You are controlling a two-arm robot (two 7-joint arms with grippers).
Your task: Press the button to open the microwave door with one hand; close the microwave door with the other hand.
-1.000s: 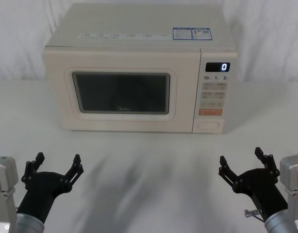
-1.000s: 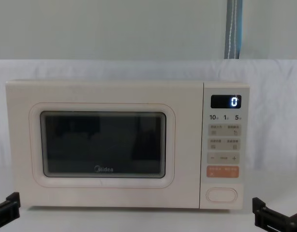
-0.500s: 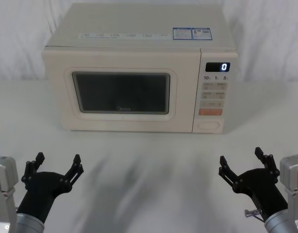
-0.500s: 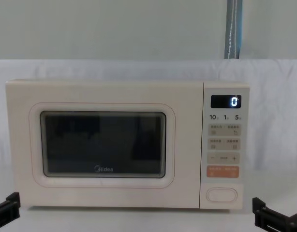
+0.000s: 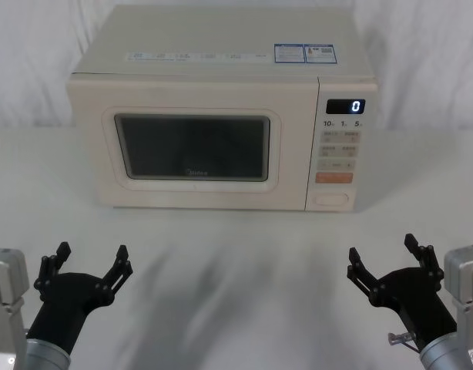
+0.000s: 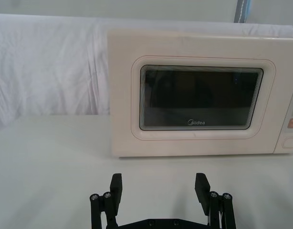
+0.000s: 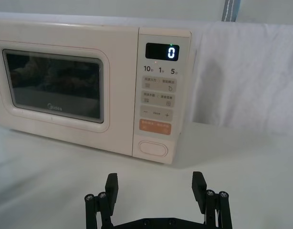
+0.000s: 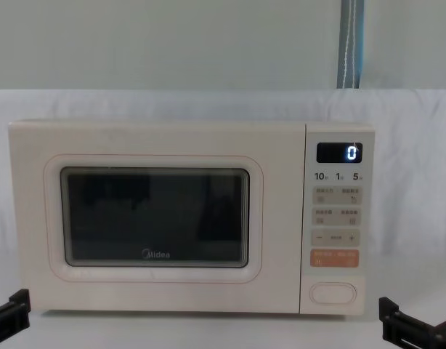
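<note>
white-draped table (image 5: 236,254) carrying a cream microwave at its far edge, microwave door (image 5: 192,148) flush shut, button (image 5: 332,199) low on the control panel, untouched. left gripper (image 5: 88,258) and right gripper (image 5: 383,251) near the front corners, jaws released, grasping nothing.

White table (image 5: 236,254), white draped backdrop cloth (image 5: 429,69), grey-blue strip (image 8: 350,43), perhaps a strap

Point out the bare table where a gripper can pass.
Bare white table runs between the microwave door and both open grippers, left gripper and right gripper. More bare table flanks the microwave on each side. Nowhere looks crowded.
</note>
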